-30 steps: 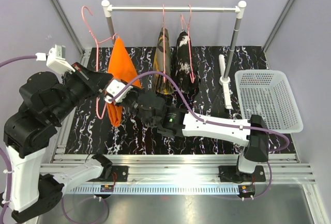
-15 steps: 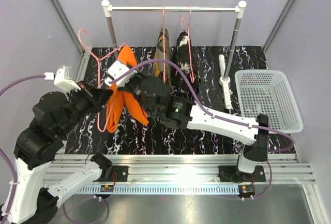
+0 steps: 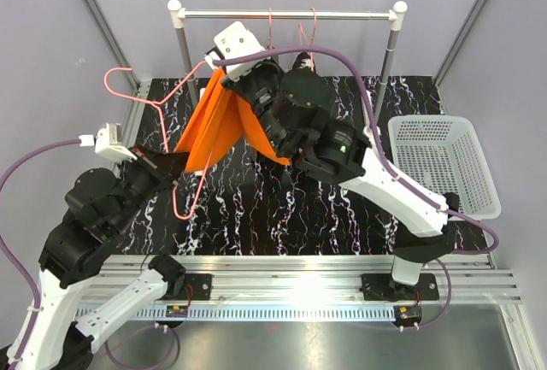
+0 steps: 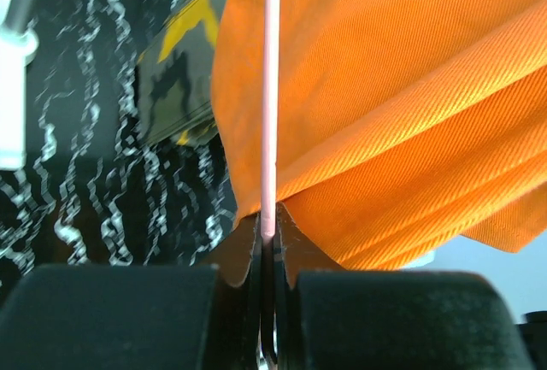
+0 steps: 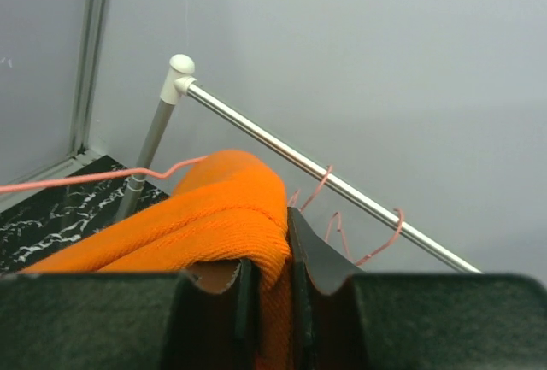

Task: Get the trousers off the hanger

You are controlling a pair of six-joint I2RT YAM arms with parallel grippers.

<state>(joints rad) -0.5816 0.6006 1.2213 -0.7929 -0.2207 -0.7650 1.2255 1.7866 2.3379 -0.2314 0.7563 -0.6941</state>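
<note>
Over the counter (image 3: 256, 216) at eleven o'clock, left pincer (image 4: 268, 225) clamps the pink hanger (image 4: 270, 88) while right pincer (image 5: 272, 255) grips orange trousers (image 3: 218, 122) mid-removal, needing a clean pull toward three o'clock.

Hauling the orange trousers (image 3: 215, 124) up and back toward the rail (image 3: 291, 15) with the right fingers (image 5: 316, 272), way higher than a second ago. Meanwhile lowering the pink hanger (image 4: 270, 88) with the left fingers (image 4: 239, 259), stretching the cloth out wide instead of hanging bunched.
</note>
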